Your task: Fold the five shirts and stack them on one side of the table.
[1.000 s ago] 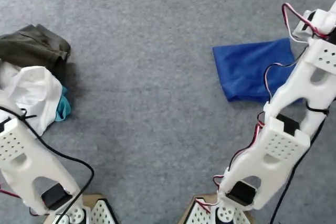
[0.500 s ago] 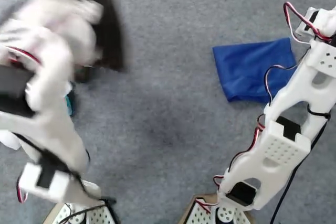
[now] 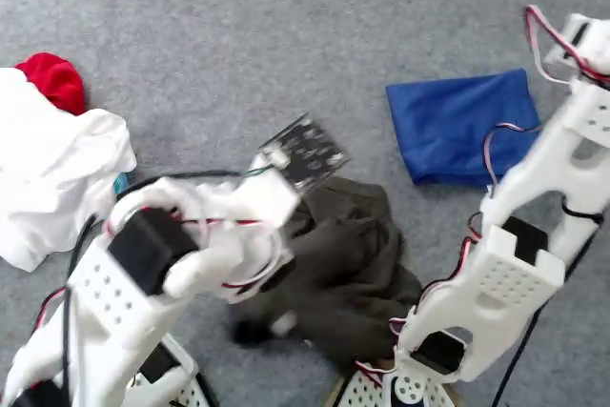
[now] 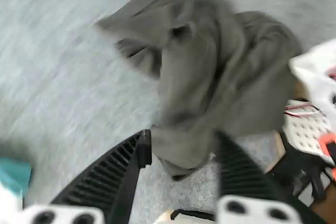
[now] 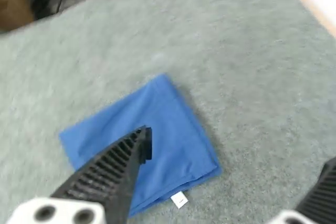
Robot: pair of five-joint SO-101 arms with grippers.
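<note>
Our left tool (image 4: 182,142) is opening and letting go of the dark shirt (image 3: 353,264), which lies crumpled at the lower middle of the high view. We judge the step in hand to be laying it out for folding. We should finish releasing it, then spread it flat before any fold. Our right tool (image 5: 239,153) hangs open above the folded blue shirt (image 3: 462,126) at the right, and it could pin one hem of the dark shirt. The white shirt (image 3: 57,159) and red shirt (image 3: 52,78) lie at the left edge.
</note>
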